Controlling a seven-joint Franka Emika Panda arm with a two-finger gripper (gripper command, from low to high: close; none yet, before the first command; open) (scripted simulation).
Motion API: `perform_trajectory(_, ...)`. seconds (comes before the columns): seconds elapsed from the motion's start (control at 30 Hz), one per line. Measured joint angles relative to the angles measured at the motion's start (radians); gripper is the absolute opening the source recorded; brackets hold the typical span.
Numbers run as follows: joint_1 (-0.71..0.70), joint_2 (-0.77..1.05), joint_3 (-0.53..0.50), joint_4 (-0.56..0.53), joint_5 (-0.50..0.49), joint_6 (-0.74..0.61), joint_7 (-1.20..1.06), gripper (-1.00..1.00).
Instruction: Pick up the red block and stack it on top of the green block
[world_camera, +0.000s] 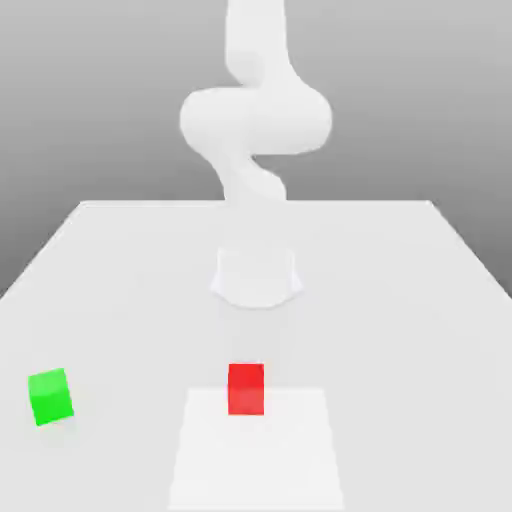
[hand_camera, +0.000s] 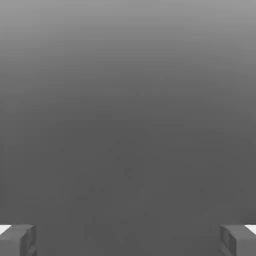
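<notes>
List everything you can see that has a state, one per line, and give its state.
Jaws: wide apart, nothing between them.
Red block: on the table, not gripped, not stacked, overlapping the far edge of the pale square in the exterior view.
Green block: on the table, turned at an angle, nothing on top of it.
Arm: raised above the table, away from both blocks.

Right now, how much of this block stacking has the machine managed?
None of the stacking looks done: the red block sits low on the table, well apart from the green block. Nothing is in hand; the gripper's jaws stand wide apart with nothing between them. Left to do: grasp the red block, lift it and set it on the green one.
</notes>
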Motion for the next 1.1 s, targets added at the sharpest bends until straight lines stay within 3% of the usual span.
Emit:
perform_trajectory(0.53,-0.009,0.518,-0.027,-0.517,-0.011,0.409,-0.035,0.0)
perform_trajectory(0.77,-0.02,0.869,-0.014,-0.543,0.018,0.691,-0.061,0.0)
perform_trajectory(0.8,-0.025,0.902,-0.008,-0.539,0.019,0.719,-0.062,-1.0)
perform_trajectory(1.0,-0.029,0.919,-0.004,-0.537,0.018,0.733,-0.06,-1.0)
perform_trajectory(1.1,-0.028,0.856,-0.007,-0.546,0.011,0.679,-0.056,-1.0)
